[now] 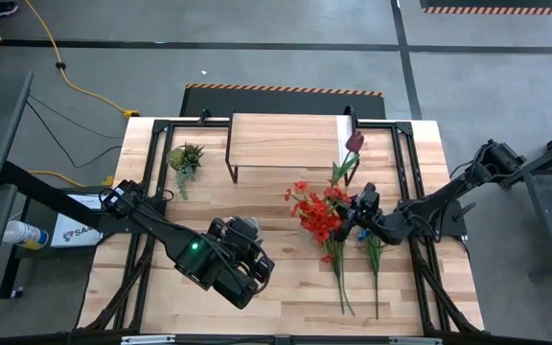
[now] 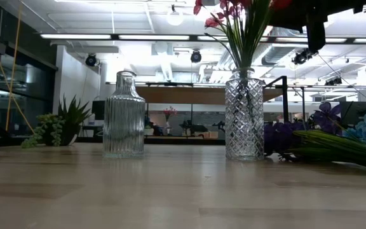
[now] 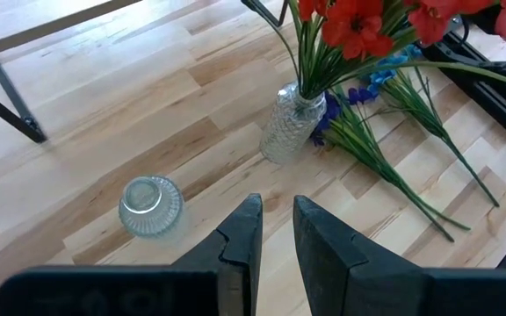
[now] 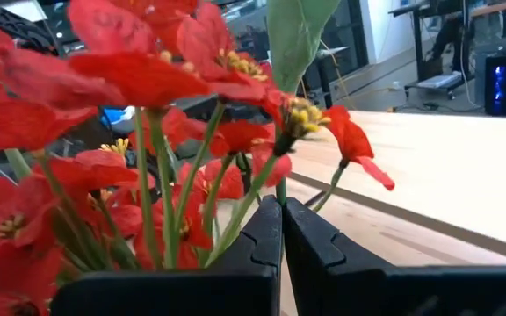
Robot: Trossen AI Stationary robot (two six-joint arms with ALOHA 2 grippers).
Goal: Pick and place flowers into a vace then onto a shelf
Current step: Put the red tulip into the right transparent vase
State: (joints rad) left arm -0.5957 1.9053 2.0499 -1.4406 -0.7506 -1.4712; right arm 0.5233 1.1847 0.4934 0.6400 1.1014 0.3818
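Setting: a light plank table (image 1: 286,278) is seen from above, with two dark robot arms reaching over it from either side.
Left gripper: the left gripper (image 3: 275,230) is held over the front-left part of the table. Its fingers are parted by a narrow gap, and nothing is seen between them.
Right gripper: the right gripper (image 4: 282,230) is positioned at the red blooms, over the right half of the table. Its fingers are pressed together; whether a stem is caught between them cannot be told.
Flowers in vase: a bunch of red flowers (image 1: 319,213) is stood in a cut-glass vase (image 2: 244,114), near the middle of the table and right of centre.
Flowers on table: purple and blue flowers (image 3: 358,92) are laid flat just beside that vase, their long green stems (image 1: 343,283) stretched toward the front edge.
Ribbed vase: a second glass vase (image 2: 124,116), ribbed and holding nothing, is stood upright to the left of the cut-glass one, well apart from it.
Shelf: the shelf (image 1: 284,142), a low pale board on thin dark legs, is set at the back centre of the table.
Single bloom: a dark red bloom (image 1: 354,143) is seen beside the shelf's right end.
Potted plant: a small green spiky plant (image 1: 185,157) is placed left of the shelf.
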